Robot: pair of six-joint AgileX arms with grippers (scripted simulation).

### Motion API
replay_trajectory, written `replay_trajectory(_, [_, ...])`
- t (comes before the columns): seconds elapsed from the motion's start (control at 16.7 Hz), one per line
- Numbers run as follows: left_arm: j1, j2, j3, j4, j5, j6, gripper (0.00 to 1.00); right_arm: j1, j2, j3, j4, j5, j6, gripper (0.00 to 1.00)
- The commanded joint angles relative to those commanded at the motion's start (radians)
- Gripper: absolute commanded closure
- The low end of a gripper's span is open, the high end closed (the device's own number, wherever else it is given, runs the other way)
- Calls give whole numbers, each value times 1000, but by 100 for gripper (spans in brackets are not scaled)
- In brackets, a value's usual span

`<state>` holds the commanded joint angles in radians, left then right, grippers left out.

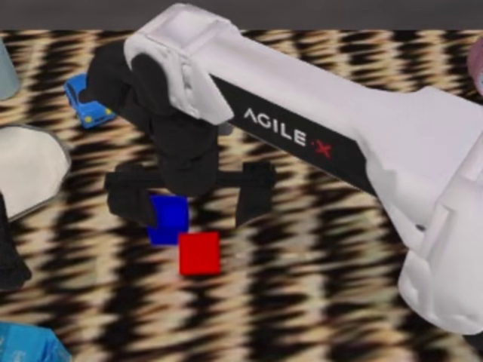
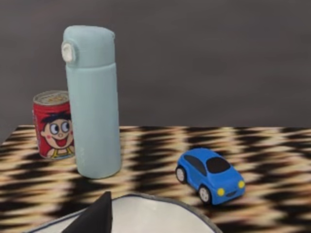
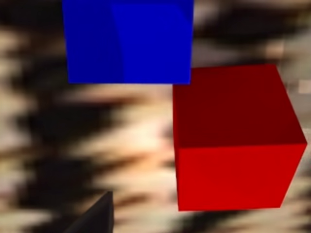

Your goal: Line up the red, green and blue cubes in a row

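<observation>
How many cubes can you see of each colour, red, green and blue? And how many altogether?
Red cube: 1
Blue cube: 1
Green cube: 0 showing; one could be hidden under the right arm, which covers much of the table.
Total: 2 cubes in view

Tan-and-black zigzag-patterned table (image 1: 317, 286) carries a deep blue cube (image 1: 170, 221), bright red cube (image 1: 199, 253) touching corners, small blue toy car (image 1: 85, 102).
</observation>
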<state>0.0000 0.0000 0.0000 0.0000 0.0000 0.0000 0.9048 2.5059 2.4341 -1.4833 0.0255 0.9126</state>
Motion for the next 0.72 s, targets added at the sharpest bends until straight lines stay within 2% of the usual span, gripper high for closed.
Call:
replay_trajectory(0.18, [0, 0, 0, 0, 0, 0, 0, -11, -3, -5, 4, 0, -11, 0])
replay_trajectory(0.36, [0, 0, 0, 0, 0, 0, 0, -57, -19, -34, 20, 0, -107, 0])
replay_trajectory(0.54, [0, 0, 0, 0, 0, 0, 0, -143, -50, -92, 47, -2, -291, 0])
replay_trajectory(0.72, [0, 0, 0, 0, 0, 0, 0, -261, -93, -183, 83, -6, -539, 0])
